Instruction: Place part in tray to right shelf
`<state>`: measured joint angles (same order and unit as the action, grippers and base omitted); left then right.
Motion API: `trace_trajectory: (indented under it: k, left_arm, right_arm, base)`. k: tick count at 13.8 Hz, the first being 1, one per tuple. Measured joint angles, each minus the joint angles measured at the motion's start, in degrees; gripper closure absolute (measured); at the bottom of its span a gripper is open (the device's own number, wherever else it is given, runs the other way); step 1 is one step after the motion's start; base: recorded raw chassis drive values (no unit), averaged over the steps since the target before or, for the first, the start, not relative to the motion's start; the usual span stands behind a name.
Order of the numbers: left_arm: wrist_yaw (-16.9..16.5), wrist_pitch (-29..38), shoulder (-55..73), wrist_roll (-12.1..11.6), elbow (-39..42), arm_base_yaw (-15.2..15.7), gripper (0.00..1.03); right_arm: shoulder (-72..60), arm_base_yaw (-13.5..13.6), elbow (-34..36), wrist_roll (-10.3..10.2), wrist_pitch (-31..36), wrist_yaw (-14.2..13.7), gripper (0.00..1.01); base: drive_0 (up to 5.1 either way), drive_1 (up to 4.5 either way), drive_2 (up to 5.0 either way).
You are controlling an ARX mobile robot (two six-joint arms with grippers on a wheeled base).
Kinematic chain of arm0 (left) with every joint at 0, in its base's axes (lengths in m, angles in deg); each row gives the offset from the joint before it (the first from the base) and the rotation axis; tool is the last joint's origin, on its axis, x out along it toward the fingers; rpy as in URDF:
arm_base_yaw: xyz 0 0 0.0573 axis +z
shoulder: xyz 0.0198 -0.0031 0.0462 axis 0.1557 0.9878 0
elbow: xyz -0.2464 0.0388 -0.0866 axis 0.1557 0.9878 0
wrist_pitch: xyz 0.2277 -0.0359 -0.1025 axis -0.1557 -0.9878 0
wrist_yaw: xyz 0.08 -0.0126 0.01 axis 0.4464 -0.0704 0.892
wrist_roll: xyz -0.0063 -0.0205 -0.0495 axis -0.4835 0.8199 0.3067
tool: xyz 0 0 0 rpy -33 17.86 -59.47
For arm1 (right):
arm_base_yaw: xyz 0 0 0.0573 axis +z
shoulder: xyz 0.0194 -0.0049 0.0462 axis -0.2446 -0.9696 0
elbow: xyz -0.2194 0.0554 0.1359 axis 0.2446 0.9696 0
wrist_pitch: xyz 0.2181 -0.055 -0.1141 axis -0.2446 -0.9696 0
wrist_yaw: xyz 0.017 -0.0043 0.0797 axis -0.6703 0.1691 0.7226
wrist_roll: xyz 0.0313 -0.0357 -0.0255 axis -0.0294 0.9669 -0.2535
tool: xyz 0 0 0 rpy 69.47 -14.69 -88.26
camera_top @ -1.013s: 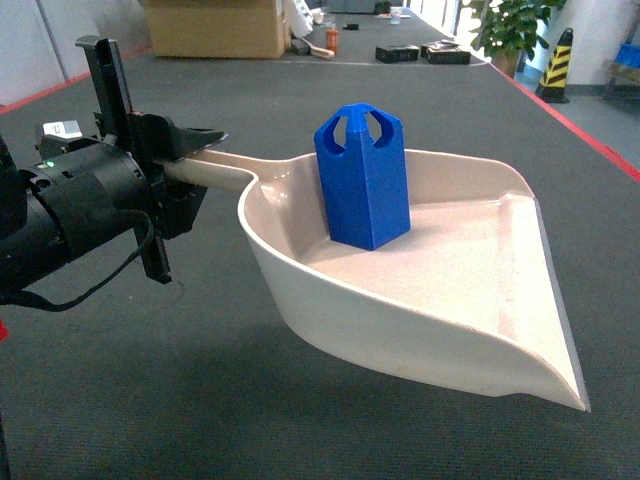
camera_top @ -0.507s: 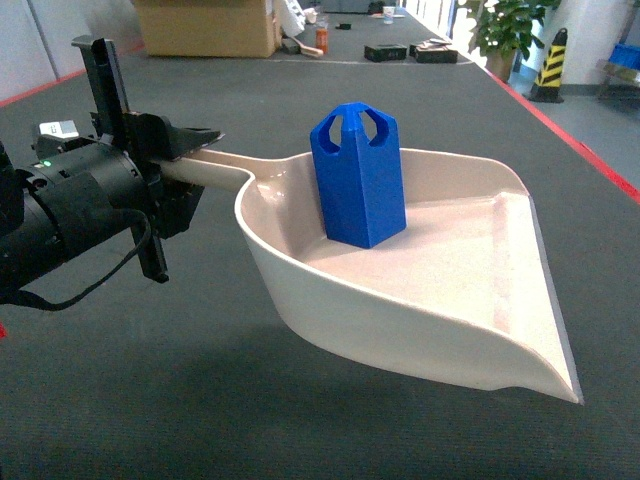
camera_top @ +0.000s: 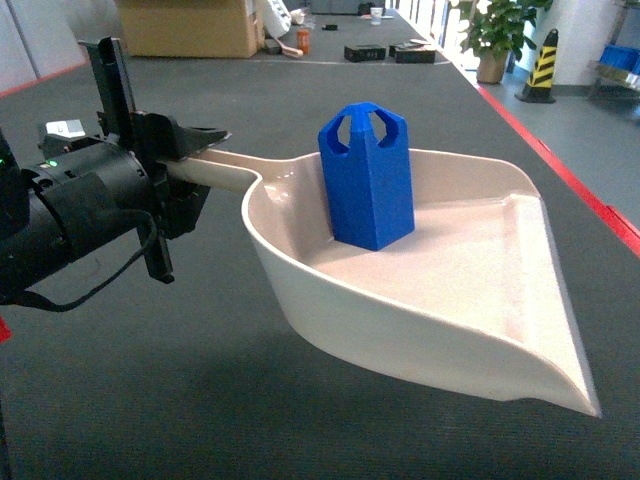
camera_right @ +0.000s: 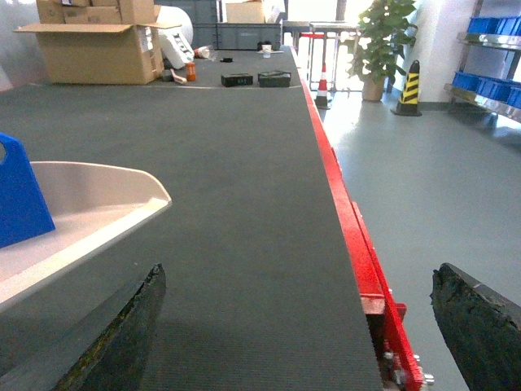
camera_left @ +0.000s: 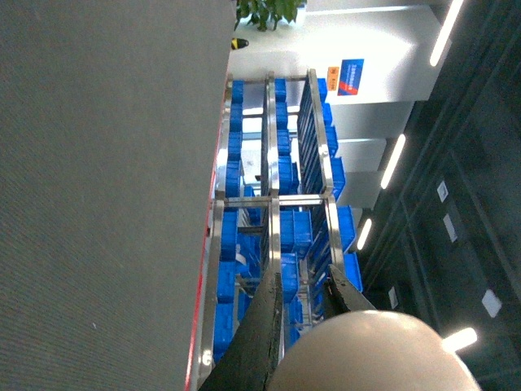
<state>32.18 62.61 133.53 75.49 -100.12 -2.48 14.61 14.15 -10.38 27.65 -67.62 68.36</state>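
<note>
So the left gripper (camera_top: 190, 150) is clamped on the long handle of the cream-beige tray (camera_top: 420, 330), holding the whole scoop up off the dark grey carpeted table (camera_top: 150, 400). The blue part (camera_top: 367, 175) is standing upright inside the tray, toward the back of the pan near where the handle joins, loop cut-outs at the top. The tray's wide lip points off to the right and toward the camera in the head view.

The left wrist view is sideways: you see the rounded end of the tray handle (camera_left: 374, 354) between the dark fingers (camera_left: 264, 334), and past that a stainless-steel rack (camera_left: 273, 199) packed with blue crates (camera_left: 297, 232). Can't tell from here which shelf is the target one.

The right gripper (camera_right: 301, 326) is spread wide with nothing in it, fingers at both bottom corners of its own camera view, hanging just beside the tray's lip. A corner of the tray and a bit of the part peek in on the left there. A red strip (camera_right: 346, 212) runs along the table edge, with cardboard boxes (camera_right: 98, 37), a potted plant (camera_right: 383, 41) and a yellow-black cone (camera_right: 409, 85) way in the back.
</note>
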Motion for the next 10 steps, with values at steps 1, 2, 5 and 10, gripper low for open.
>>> trace_trajectory:
  k: [1,2,5,10]
  left_arm:
    - [-0.24,-0.02,0.0,0.07,-0.02,-0.15,0.9]
    - [-0.39,-0.07,0.0,0.02,-0.02,-0.15,0.9]
    - [-0.15,-0.26,0.0,0.0,-0.02,-0.13,0.9]
    - [0.02,-0.26,0.0,0.0,0.02,0.0,0.9]
  right_arm:
    - [0.0,0.0,0.0,0.0,0.04,0.0,0.03]
    - [0.0,0.0,0.0,0.0,0.07,0.0,0.03]
    - [-0.02,0.0,0.0,0.0,-0.09,0.0,0.03]
    - [0.0,0.0,0.0,0.0,-0.02,0.0,0.03]
  base:
    - [4.9,-2.51,-2.5]
    - [5.0,-2.48,-2.5]
    - [5.0,-2.46,-2.5]
    - [5.0,-2.45,-2.4]
